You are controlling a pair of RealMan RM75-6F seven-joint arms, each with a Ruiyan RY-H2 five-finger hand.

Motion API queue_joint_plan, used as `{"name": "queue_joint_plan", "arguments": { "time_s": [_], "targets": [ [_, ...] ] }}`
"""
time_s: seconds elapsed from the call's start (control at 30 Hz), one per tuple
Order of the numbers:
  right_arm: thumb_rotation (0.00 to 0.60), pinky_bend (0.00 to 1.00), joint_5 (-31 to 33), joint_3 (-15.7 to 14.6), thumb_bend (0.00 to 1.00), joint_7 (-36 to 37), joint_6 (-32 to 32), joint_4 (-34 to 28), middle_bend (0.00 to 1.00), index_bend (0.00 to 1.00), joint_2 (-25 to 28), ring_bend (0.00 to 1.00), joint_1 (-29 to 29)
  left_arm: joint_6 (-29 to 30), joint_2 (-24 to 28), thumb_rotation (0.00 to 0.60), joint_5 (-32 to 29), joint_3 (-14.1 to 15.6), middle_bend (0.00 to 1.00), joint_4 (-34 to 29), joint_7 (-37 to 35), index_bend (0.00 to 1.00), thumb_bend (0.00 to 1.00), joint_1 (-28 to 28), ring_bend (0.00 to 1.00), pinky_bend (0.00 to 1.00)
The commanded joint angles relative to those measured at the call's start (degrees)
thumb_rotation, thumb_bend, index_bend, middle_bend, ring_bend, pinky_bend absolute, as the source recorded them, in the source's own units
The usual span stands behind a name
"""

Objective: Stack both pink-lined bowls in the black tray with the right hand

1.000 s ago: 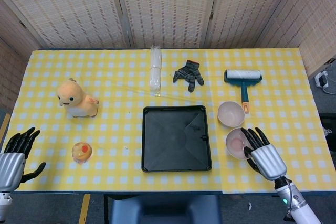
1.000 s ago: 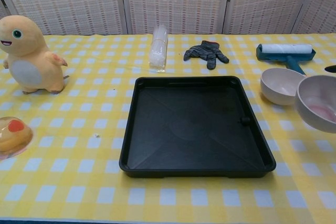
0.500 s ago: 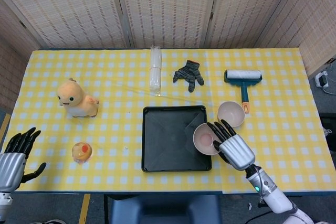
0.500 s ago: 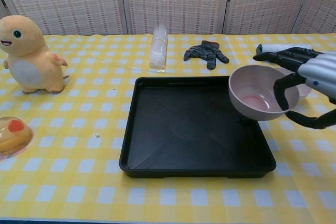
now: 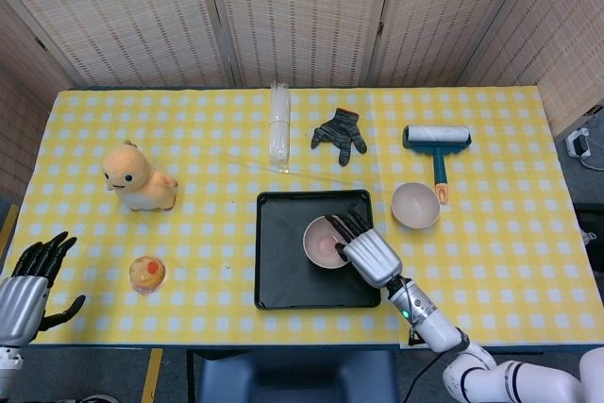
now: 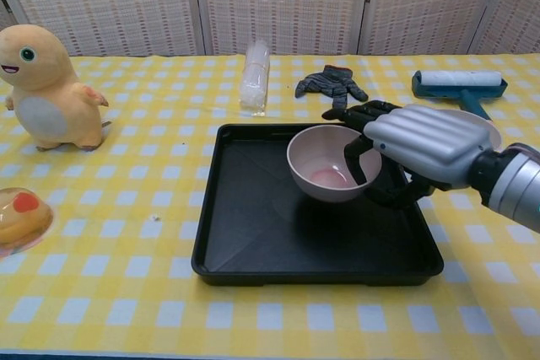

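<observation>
A table [image 5: 491, 186] under a yellow-and-white checked cloth fills the scene, closed in behind by woven folding screens [image 5: 302, 16]. We count along its far edge a clear wrapped roll [image 5: 278, 137], a dark glove [image 5: 340, 133] and a teal-handled lint roller [image 5: 436, 137]; toward the left edge an orange dinosaur toy [image 5: 137, 178] stands, with a small round orange toy [image 5: 147, 273] nearer the front.

The black tray [image 5: 283, 276] sits at the table's middle, close to the front edge, square and shallow with a raised rim. Our right hand [image 5: 370, 254] grips one bowl [image 5: 323, 243] by its right rim, fingers hooked over the edge and into the pink hollow, over the tray's right half; whether it rests on the tray floor we cannot tell. The bowl is pale outside, with a pink wash inside that deepens at the bottom, as the chest view [image 6: 329, 162] shows.

The second bowl [image 5: 415, 205], same make, rests on the cloth just off the tray's right edge, by the roller's handle.

Our left hand [image 5: 28, 285] hangs off the front left corner, fingers spread, holding nothing.
</observation>
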Motion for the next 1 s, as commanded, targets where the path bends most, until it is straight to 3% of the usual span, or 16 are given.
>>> {"name": "queue_joint_plan", "arguments": {
  "time_s": [0.03,0.27,0.57,0.77,1.0],
  "targets": [
    [0.6,0.0,0.33,0.1,0.44,1.3,-0.4,1.74,0.06,0.69,-1.49,0.06,1.1,-0.1,-0.05,0.6,-0.06,-0.06,0.08,0.05,0.05,0.0,0.32,-0.11,0.12,0.11],
    [0.6,0.0,1.04,0.1,0.44,4.89,-1.05,5.83,0.07,0.64,-4.23,0.08,3.03,-0.27,-0.13,0.6,0.31,0.02,0.08,0.2,-0.43,0.0,0.32,-0.36,0.12,0.11],
    [0.6,0.0,1.48,-1.06,0.44,7.07,-1.8,6.28,0.01,0.37,-3.91,0.07,4.22,0.26,-0.06,0.6,0.33,-0.03,0.08,0.39,-0.94,0.0,0.32,-0.2,0.12,0.11],
    [0.6,0.0,0.35,-2.38,0.44,6.44,1.02,3.3,0.0,0.23,-1.2,0.04,3.12,0.54,0.07,0.6,0.47,0.02,0.08,0.34,-0.94,0.0,0.32,-0.08,0.12,0.11],
    [0.6,0.0,-1.46,-3.33,0.44,6.88,9.92,-1.91,0.0,0.18,6.01,0.01,-1.44,0.33,-0.03,0.6,0.46,0.13,0.08,0.29,-0.52,0.0,0.32,-0.13,0.12,0.11]
  ]
}}
